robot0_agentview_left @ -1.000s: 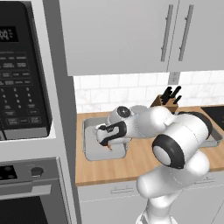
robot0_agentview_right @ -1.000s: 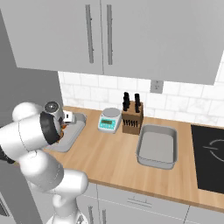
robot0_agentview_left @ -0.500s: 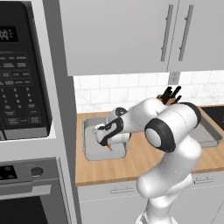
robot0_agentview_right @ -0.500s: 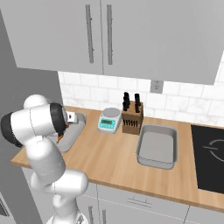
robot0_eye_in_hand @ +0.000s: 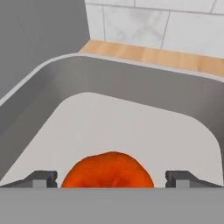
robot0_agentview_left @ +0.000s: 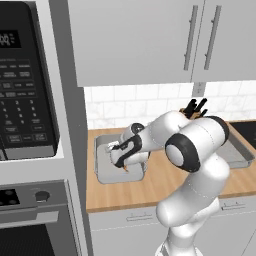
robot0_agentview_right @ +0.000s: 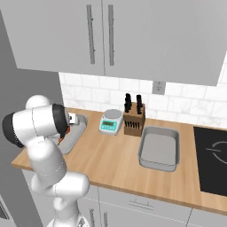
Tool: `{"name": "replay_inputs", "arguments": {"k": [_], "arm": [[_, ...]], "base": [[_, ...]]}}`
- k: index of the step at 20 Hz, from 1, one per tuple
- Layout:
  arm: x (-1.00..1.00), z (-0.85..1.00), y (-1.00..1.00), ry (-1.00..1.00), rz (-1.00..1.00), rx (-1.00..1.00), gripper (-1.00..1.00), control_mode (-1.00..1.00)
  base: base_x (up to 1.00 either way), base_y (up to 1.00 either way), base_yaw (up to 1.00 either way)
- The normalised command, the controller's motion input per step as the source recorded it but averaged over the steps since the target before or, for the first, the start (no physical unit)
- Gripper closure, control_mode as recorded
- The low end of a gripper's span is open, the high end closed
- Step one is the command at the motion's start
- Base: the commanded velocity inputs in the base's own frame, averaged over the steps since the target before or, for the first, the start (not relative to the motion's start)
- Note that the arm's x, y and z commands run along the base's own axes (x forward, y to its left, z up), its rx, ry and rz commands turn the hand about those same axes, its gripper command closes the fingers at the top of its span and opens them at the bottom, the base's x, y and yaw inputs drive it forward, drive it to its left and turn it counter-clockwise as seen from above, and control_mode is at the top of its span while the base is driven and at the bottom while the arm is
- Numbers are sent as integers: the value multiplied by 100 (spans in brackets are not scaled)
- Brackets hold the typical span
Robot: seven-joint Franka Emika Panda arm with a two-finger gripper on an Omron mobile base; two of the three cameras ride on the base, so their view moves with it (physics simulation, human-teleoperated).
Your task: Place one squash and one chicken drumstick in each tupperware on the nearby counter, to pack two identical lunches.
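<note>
One glossy orange-red squash, rounded and lumpy, sits on the smooth grey floor of the left tupperware, a shallow tray with rounded corners and thick raised rim. Gripper is spread wide with a dark fingertip on either side of it, nothing clamped. Second tupperware sits on the light wooden counter beside the knife block.

A kitchen: microwave, oven, wooden counter, knife block.

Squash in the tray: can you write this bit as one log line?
claw: open | squash: between fingertips, in left tupperware | right tupperware: no food seen
</note>
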Motion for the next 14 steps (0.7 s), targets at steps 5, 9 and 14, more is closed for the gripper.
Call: {"name": "replay_inputs", "arguments": {"k": [5,9,14], "arm": [[-34,37,0,0,0,0,-100,-100],[-91,58,-20,0,-4,0,-100,-100],[-77,87,-53,-5,-7,0,-100,-100]], "base": [[0,0,0],[0,0,0],[0,0,0]]}}
